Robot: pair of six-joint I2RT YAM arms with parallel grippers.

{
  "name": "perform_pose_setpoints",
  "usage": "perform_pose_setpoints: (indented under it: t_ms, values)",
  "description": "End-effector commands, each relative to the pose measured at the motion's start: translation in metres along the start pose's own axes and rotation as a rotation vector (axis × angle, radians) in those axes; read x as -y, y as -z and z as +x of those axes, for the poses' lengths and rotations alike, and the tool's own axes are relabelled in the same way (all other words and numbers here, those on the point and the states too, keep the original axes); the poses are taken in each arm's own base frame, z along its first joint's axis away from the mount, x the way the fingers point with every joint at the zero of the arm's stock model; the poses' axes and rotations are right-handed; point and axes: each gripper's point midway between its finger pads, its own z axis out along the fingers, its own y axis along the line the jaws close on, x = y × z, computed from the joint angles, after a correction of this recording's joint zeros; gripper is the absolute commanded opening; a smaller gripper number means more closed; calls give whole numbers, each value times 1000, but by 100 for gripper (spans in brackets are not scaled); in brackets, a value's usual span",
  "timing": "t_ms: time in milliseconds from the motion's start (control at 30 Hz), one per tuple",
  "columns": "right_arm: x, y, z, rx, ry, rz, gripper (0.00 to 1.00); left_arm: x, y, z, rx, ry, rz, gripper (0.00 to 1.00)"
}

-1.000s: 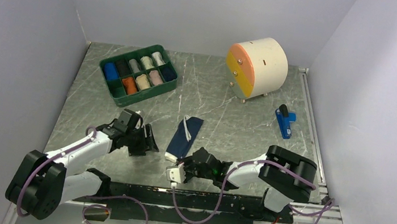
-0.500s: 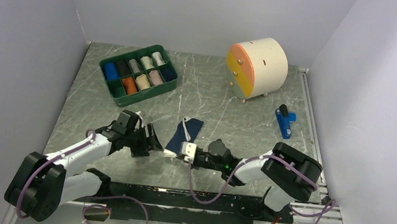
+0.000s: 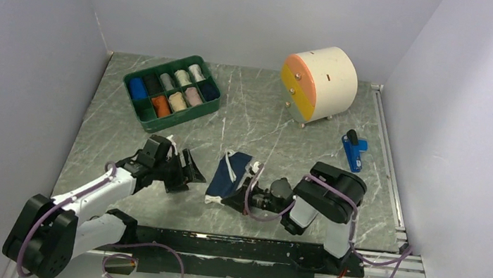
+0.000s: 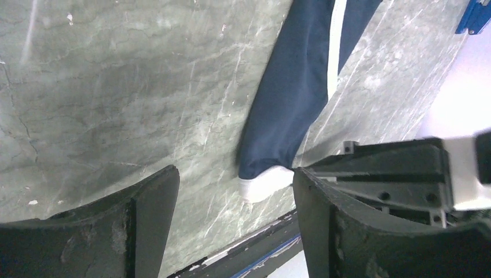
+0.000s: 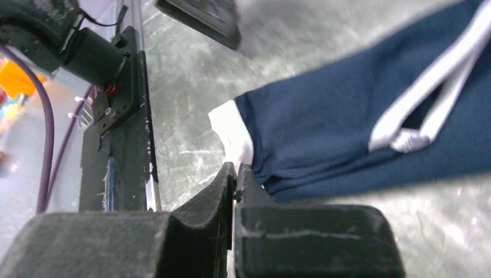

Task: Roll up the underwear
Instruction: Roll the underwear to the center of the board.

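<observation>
The navy underwear (image 3: pixel 231 172) with white trim lies as a long folded strip on the marble table, its white waistband end (image 4: pixel 263 184) nearest the arms. My left gripper (image 3: pixel 195 168) is open just left of that end, and the waistband shows between its fingers (image 4: pixel 234 176) without touching them. My right gripper (image 3: pixel 241 195) is shut. Its tips (image 5: pixel 237 169) pinch the cloth's (image 5: pixel 347 116) near edge beside the waistband.
A green tray (image 3: pixel 153 124) with several cloth rolls stands at the back left. A round cream drawer cabinet (image 3: pixel 329 78) is at the back right, with a blue object (image 3: pixel 353 152) in front of it. The black base rail (image 3: pixel 245 242) runs along the near edge.
My right arm turned its shut gripper at the underwear's near end. My left gripper opened wider and edged right. The cloth's near end shifted slightly.
</observation>
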Motion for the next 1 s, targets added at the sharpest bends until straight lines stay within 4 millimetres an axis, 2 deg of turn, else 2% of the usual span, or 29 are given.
perform_pose_setpoints:
  t_ms: [0,200,433,600,700,967]
  values:
    - [-25,1,-57,243,-178,-90,0,7,5,-8,37,-11,17,77]
    - [0,2,-55,252,-376,34,0,7,8,-9,40,-47,14,76]
    - [32,-8,-37,117,-564,218,0,6,10,-7,41,-80,20,74]
    - [40,-8,-19,42,-638,282,0,8,13,-9,51,-100,23,69]
    - [42,-9,-9,13,-676,285,0,9,15,-10,55,-116,24,62]
    - [48,-7,-7,32,-753,321,0,22,19,-4,32,-203,113,40]
